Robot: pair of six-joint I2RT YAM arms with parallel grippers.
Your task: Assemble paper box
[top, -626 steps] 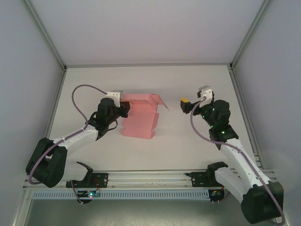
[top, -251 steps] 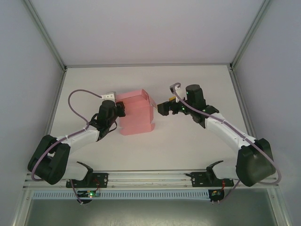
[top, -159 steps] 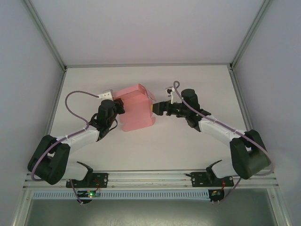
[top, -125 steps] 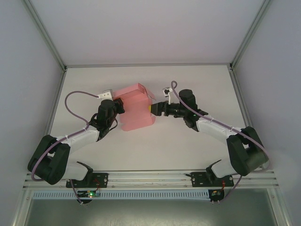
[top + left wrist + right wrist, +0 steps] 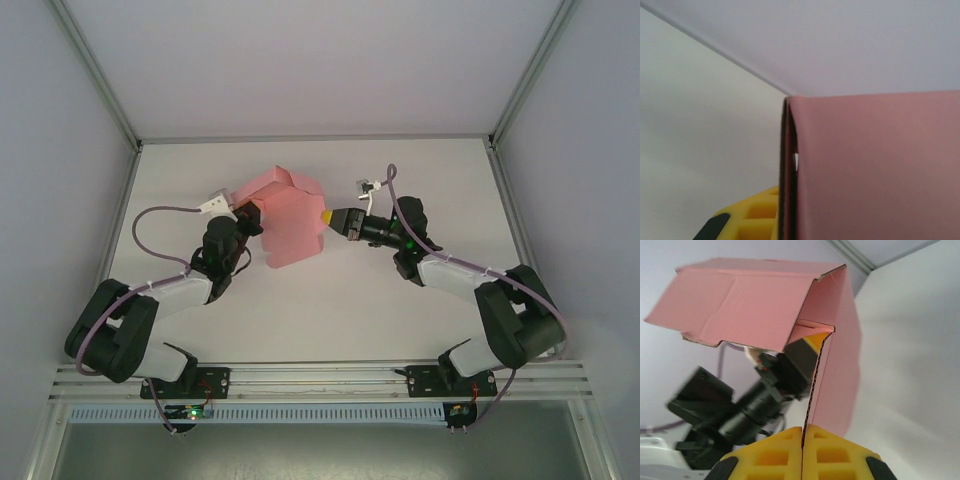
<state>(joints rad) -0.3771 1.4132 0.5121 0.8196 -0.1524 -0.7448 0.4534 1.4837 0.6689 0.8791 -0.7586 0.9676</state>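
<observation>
One plain paper box between left hand, right hand

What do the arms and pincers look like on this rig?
Left arm and right arm: white links, black joints, looping purple cable each. Green lights on the right wrist. Right pincer pads: yellow, square-pocketed.

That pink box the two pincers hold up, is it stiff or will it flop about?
Probably light: the paper box is pinched only at thin edges by the left pincer and right pincer. Likely bendy: its open flap splays unsupported. A hard squeeze might crease the card.
</observation>
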